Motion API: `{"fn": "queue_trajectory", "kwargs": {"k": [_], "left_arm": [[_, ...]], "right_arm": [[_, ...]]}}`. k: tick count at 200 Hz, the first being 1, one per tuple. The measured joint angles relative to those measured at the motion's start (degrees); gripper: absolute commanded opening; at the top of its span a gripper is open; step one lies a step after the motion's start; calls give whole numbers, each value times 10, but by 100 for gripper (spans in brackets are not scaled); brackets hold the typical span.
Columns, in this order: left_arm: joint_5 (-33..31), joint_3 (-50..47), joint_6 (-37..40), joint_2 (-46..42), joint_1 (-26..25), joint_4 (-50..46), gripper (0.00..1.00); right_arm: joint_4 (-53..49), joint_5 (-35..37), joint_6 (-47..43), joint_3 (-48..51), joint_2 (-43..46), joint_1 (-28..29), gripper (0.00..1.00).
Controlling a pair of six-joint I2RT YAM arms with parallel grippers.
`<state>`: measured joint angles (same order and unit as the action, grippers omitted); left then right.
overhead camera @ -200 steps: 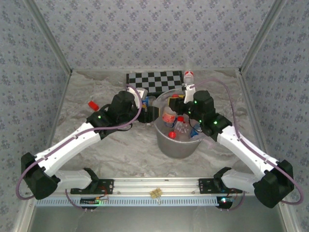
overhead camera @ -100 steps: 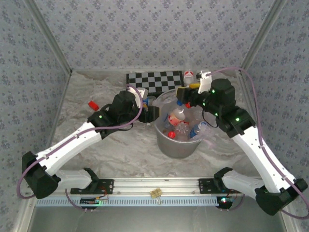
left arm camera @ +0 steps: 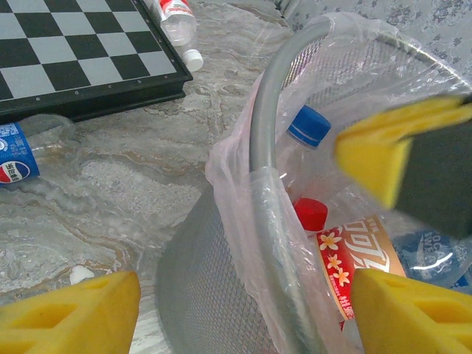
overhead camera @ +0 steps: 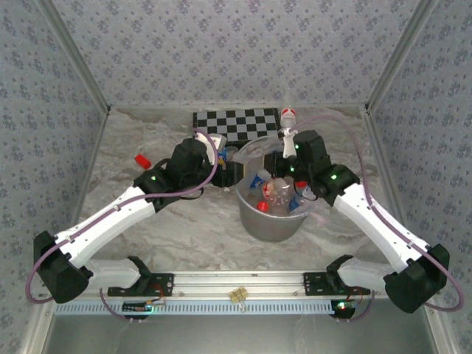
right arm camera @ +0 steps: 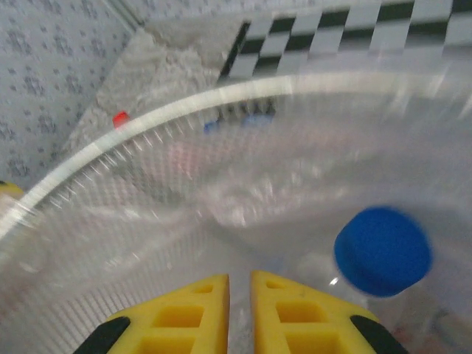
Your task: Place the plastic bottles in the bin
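The bin [overhead camera: 259, 224] stands mid-table, a grey mesh bucket with a clear bag liner, and holds several plastic bottles [overhead camera: 270, 193]. In the left wrist view one has a blue cap [left arm camera: 308, 125] and another a red label [left arm camera: 355, 258]. My left gripper [overhead camera: 234, 173] is open, its yellow fingers [left arm camera: 68, 310] straddling the bin's left rim [left arm camera: 259, 140]. Inside the bin's mouth my right gripper [overhead camera: 276, 168] is shut on nothing, its fingertips [right arm camera: 221, 286] beside a blue cap [right arm camera: 382, 251]. Loose bottles lie on the table: a blue-labelled one [left arm camera: 21, 151] and one by the board's far corner [overhead camera: 287, 116].
A black-and-white checkerboard [overhead camera: 237, 123] lies flat behind the bin. A small red thing [overhead camera: 141, 159] sits on the table at the left. A white cap [left arm camera: 193, 59] lies by the board's edge. Patterned walls close in the back and both sides.
The right arm lifted up and back toward the far right, then came down again into the bin's mouth with its jaws shut. Bottles in the bin shifted. The left arm stayed still.
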<state>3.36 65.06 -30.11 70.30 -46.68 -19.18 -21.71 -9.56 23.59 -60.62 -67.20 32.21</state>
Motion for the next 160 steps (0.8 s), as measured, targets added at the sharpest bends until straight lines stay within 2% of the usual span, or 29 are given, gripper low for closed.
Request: {"fn": "queue_trajectory", "kwargs": {"k": [30, 67, 114, 135, 160], "left_arm": [[-2, 0, 0, 0, 0, 0, 75], [-13, 0, 3, -6, 0, -4, 80], [-40, 20, 24, -25, 7, -47, 91], [-48, 38, 28, -43, 33, -64, 92], [-49, 33, 15, -75, 95, -70, 92]], "right_arm": [[23, -1, 18, 16, -6, 9, 16], [-5, 11, 1, -14, 34, 0, 30], [-25, 19, -21, -58, 110, -48, 45], [-39, 19, -22, -58, 127, -72, 50], [-54, 19, -22, -57, 132, -96, 55]]}}
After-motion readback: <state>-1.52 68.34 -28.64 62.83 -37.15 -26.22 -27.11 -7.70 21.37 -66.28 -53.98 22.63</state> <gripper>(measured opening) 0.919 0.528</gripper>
